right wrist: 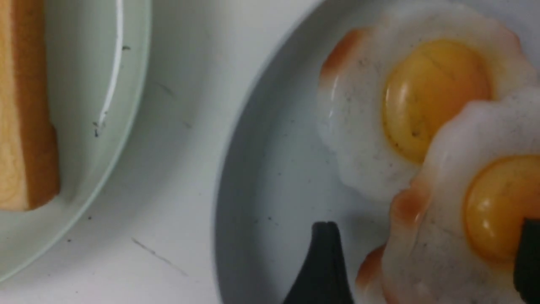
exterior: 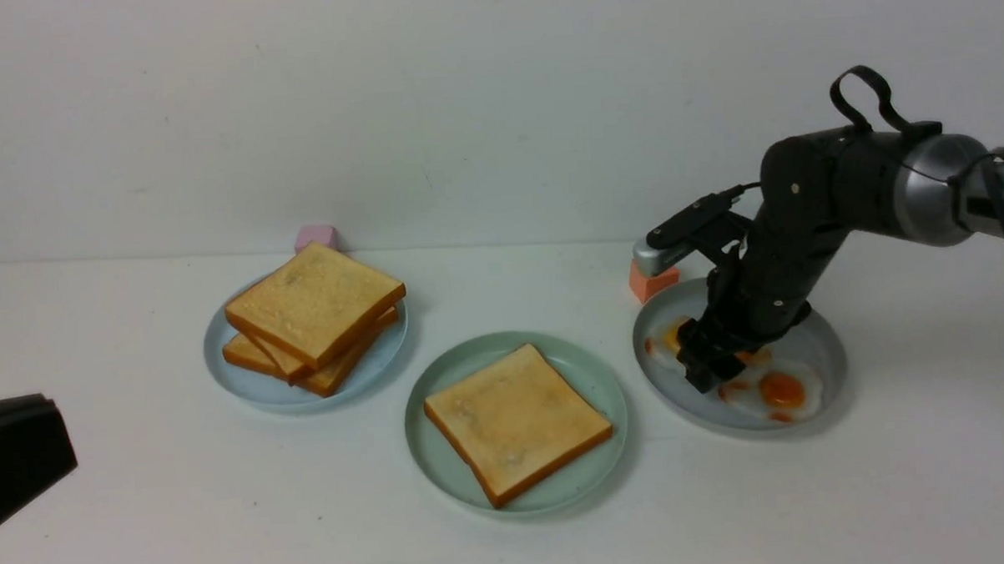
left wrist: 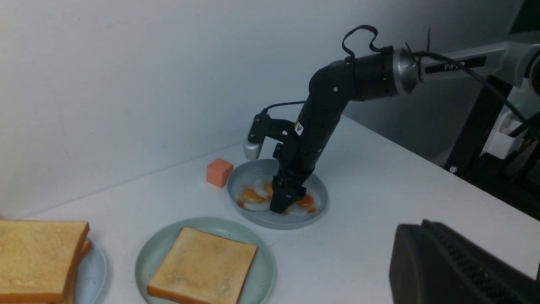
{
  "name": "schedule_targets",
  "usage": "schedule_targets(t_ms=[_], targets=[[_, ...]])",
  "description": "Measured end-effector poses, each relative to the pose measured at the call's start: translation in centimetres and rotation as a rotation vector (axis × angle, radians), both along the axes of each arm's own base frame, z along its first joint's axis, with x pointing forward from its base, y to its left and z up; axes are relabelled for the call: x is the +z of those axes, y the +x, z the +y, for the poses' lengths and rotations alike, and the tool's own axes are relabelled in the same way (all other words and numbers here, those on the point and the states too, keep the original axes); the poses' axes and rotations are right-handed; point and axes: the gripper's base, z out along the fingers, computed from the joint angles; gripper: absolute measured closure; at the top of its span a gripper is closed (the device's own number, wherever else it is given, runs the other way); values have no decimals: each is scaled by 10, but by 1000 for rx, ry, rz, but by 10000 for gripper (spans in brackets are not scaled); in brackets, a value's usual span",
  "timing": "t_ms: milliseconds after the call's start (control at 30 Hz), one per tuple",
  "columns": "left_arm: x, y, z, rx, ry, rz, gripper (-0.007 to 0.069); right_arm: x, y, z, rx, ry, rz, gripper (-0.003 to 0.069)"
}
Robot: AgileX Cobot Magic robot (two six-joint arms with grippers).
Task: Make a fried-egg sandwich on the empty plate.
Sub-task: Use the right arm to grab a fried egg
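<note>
Table (exterior: 143,512), white, carries three plates in a row. My right arm (exterior: 849,186) reaches in from the right and bends down into the far-right plate.

Plates: the mint-green plate (exterior: 589,371) sits in the middle, between my two arms. I judge it is there so that either arm can serve it. A blue-grey plate on the left (exterior: 220,350) carries the toast stack (exterior: 315,301). The blue-grey egg plate (exterior: 821,338) is on the right.

Sandwich so far: one toast slice (exterior: 515,419) lies flat on the mint-green plate, nothing on top. Egg layer and top slice not yet added.

My right gripper (exterior: 701,373) points down into the egg plate with its jaws spread wide. In the right wrist view one of its fingers (right wrist: 322,261) stands on bare plate just beside the white. The other sits over the yolk side, so the fried egg (right wrist: 443,236) lies between them, not pinched. That egg overlaps a second egg (right wrist: 367,126); I judge the upper one is the easier pick.

My left gripper (exterior: 32,449) is parked high at the near left, well clear of the plates, jaws pressed together, holding nothing.

Small items: an orange cube (exterior: 651,283) just behind the egg plate and a pink cube (exterior: 315,236) behind the toast plate.

Writing: white lettering on my right arm reads "PiPE", cut off by the frame edge. The wrist sticker is too small to read.
</note>
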Motion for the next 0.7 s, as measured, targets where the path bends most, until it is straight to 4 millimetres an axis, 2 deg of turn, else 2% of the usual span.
schedule_targets(t_ms=[200,433,567,700], targets=[[0,0,0,-3,-5,6,638,1,2,-2,-26,-16,-5,153],[-1,0,0,-4,1,11,638,11,-5,-4,-188,-20,77,159],[-1,0,0,-4,3,14,638,26,-13,6,-213,-23,83,159],[-1,0,0,-4,3,13,638,25,-15,21,-171,-51,43,159]])
